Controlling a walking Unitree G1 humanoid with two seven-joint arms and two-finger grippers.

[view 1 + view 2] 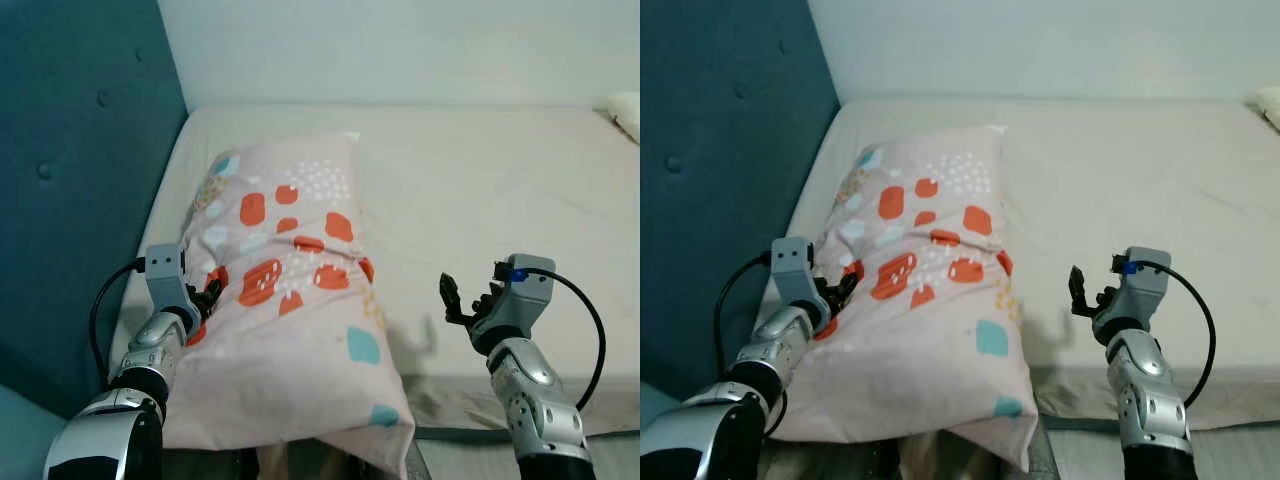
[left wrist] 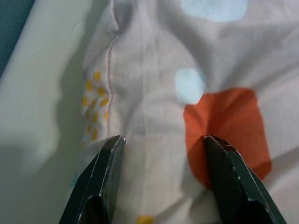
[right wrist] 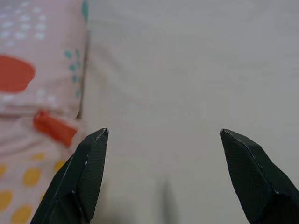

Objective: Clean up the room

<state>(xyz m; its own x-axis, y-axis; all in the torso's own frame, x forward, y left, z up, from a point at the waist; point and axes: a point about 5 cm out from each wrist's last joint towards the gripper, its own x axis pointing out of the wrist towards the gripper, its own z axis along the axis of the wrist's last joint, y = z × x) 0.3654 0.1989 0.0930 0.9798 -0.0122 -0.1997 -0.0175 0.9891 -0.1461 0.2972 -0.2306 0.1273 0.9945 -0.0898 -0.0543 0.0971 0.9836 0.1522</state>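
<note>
Moving at pillow's [image 1: 290,300] 8 o'clock edge, left gripper [image 2: 161,154] spread, unclamped; right gripper [image 3: 163,158] agape over mattress [image 1: 500,180]. Risk: shallow pinch grabs only pillowcase, slips.

Bedroom — bed [image 1: 500,180], pillow [image 1: 290,280]

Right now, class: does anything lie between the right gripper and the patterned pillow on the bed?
Nothing visible does. The right gripper, jaws open, hovers over bare mattress beside the pillow; just flat sheet separates them. The left gripper is already at the pillow's other side, jaws open over its fabric.
</note>
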